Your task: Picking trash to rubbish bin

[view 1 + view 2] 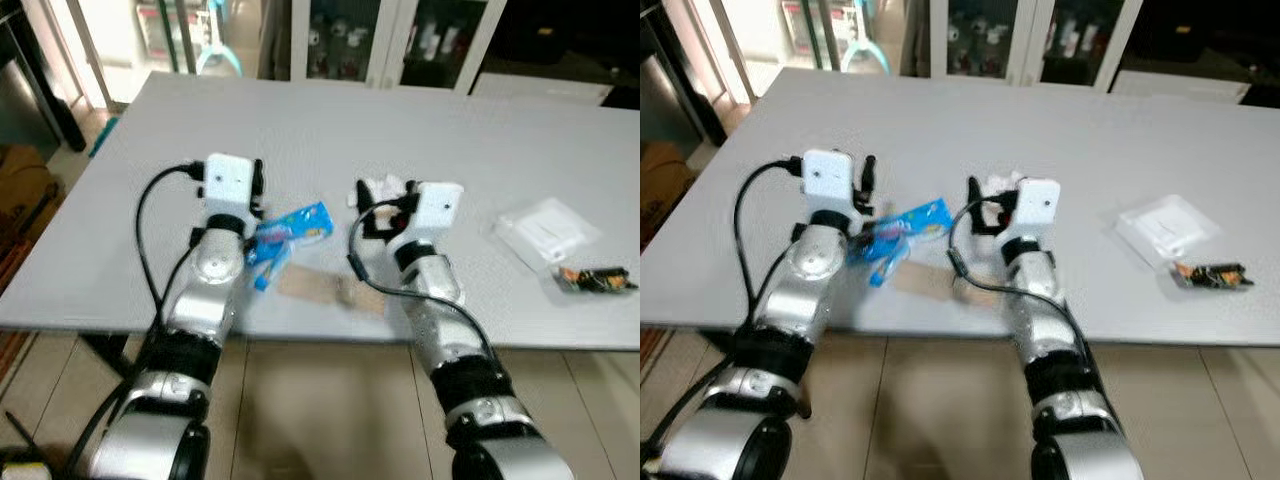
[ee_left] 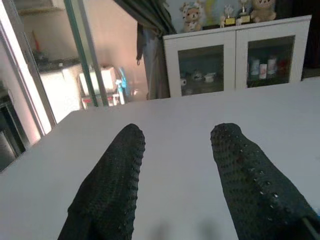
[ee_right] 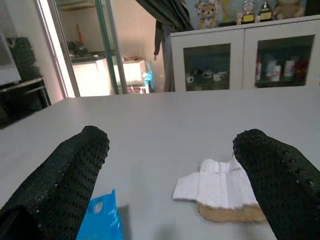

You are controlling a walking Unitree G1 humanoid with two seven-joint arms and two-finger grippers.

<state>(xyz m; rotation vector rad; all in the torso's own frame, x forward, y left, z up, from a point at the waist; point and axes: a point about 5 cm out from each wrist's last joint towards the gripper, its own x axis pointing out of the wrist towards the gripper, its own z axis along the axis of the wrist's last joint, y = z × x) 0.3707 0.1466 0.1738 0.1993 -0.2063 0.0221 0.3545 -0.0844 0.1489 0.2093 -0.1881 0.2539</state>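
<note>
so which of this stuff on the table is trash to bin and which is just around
For the job:
blue wrapper
crumpled white tissue
brown paper scrap
clear plastic packet
small dark wrapper

Just around:
white glass-door cabinet
grey table

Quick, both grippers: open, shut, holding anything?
Left gripper: open, fingers apart over the bare table, holding nothing.
Right gripper: open, holding nothing; crumpled white tissue lies on the table below its fingers.
</note>
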